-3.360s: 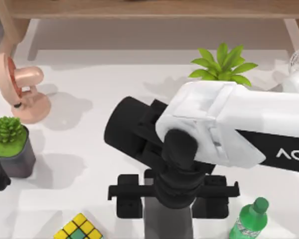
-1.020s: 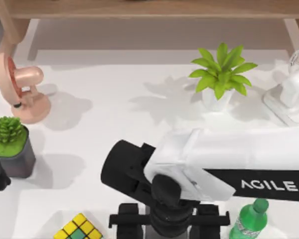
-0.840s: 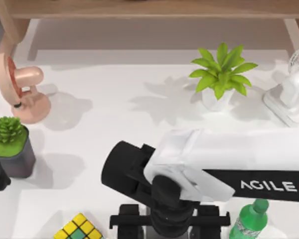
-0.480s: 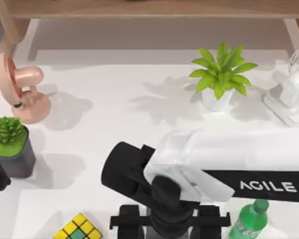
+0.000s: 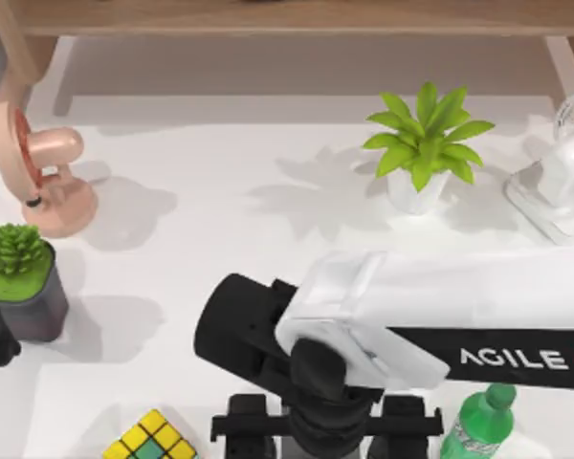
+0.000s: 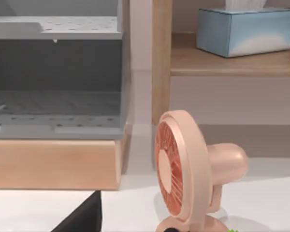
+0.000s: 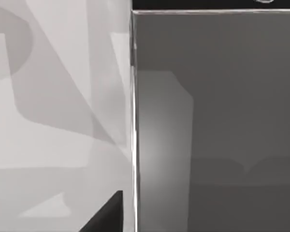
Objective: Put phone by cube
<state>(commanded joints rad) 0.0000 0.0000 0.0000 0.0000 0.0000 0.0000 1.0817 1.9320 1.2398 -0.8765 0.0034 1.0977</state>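
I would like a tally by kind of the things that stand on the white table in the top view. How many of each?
Potted plants: 2 — succulent, leafy plant
Fans: 2 — pink fan, white fan
Puzzle cube: 1
Green bottle: 1
Phone, under the right gripper: 1
Total: 7

The white-and-black right arm point(image 5: 430, 316) has swung from over the leafy green plant in its white pot point(image 5: 423, 143) toward the near edge of the surface, uncovering the pot; its black right tool point(image 5: 325, 430) has dropped lower beside the yellow-and-green tiled cube point(image 5: 148, 440).
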